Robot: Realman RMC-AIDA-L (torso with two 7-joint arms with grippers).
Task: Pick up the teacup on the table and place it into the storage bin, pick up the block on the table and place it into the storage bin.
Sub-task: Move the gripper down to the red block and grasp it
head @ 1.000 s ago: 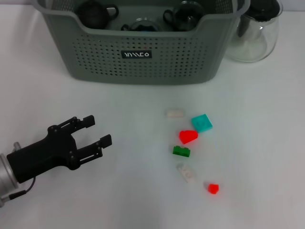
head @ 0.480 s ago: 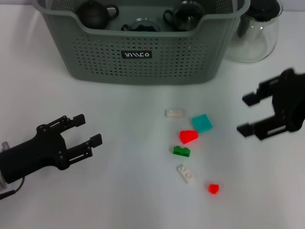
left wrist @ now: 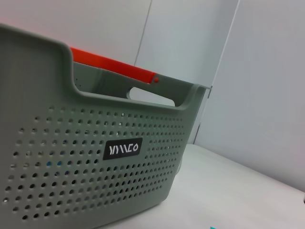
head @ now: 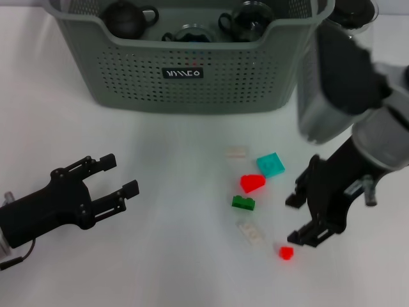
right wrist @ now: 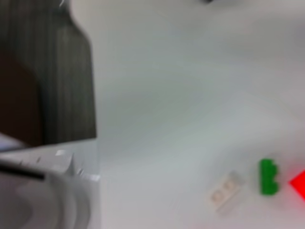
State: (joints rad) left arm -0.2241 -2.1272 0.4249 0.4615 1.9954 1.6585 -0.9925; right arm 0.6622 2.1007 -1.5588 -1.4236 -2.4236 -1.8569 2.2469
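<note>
Six blocks lie on table (head: 166, 268) in front of bin (head: 192, 77). Right pincer (head: 295, 220), fingers apart, hangs just above small red block (head: 285, 252), holding nothing. Left pincer (head: 118, 176), also spread w/ nothing in it, sits well off to the left. Cups already in bin.

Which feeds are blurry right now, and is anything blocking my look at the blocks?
Head view: sharp on the table, but the right arm is smeared near the storage bin; the right gripper hangs over the small red block.
Right wrist view: soft all over; green block and white block still readable.
Left wrist view: crisp, filled mostly by the bin wall.
</note>
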